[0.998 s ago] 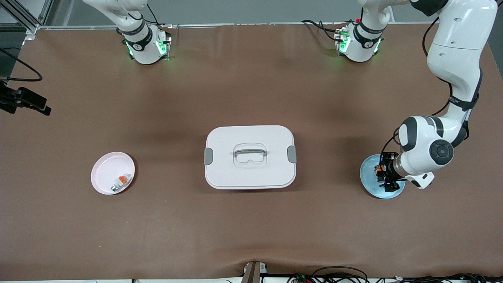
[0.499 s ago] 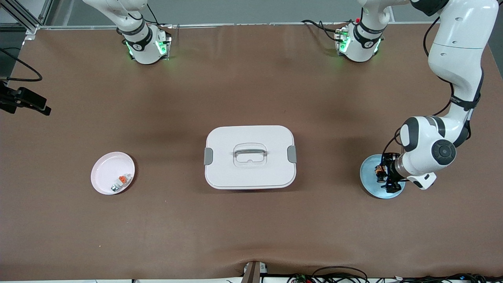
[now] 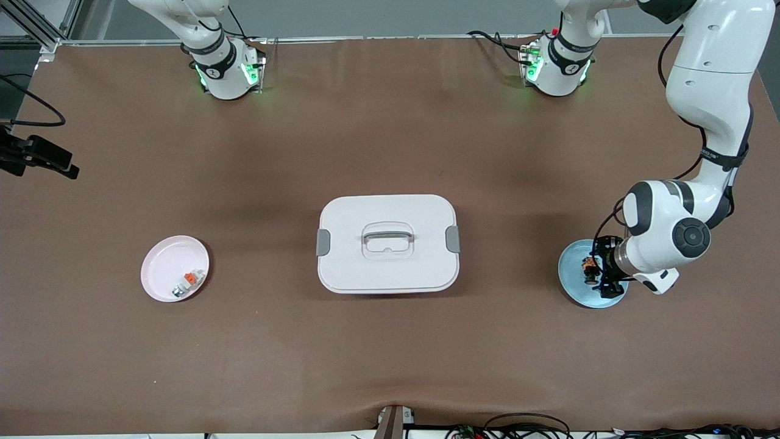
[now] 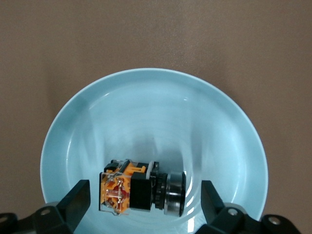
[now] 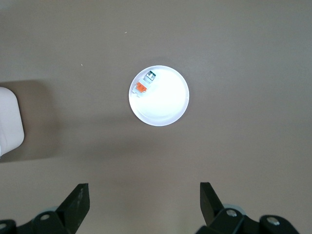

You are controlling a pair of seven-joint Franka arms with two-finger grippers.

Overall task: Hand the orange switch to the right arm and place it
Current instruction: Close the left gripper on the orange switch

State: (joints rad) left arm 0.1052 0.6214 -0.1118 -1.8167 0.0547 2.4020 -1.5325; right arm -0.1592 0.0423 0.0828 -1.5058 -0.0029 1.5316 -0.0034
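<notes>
The orange switch (image 4: 141, 191) lies on its side in a light blue plate (image 4: 146, 107), with an orange block at one end, a black middle and a silver ring at the other. In the front view the switch (image 3: 588, 266) and the plate (image 3: 573, 286) sit at the left arm's end of the table. My left gripper (image 4: 145, 197) is low over the plate and open, one finger on each side of the switch, neither touching it; the left gripper (image 3: 596, 268) hangs under the bent wrist. My right gripper (image 5: 145, 195) is open and empty, high above the table.
A pink-white plate (image 3: 164, 268) at the right arm's end holds a small white-and-grey piece with an orange tab (image 3: 187, 281); the plate (image 5: 165, 105) shows below the right gripper. A white lidded box (image 3: 387, 242) with grey latches stands mid-table.
The left arm's wrist has edged slightly toward its own end of the table, still over the blue plate. Both grippers stay open.
</notes>
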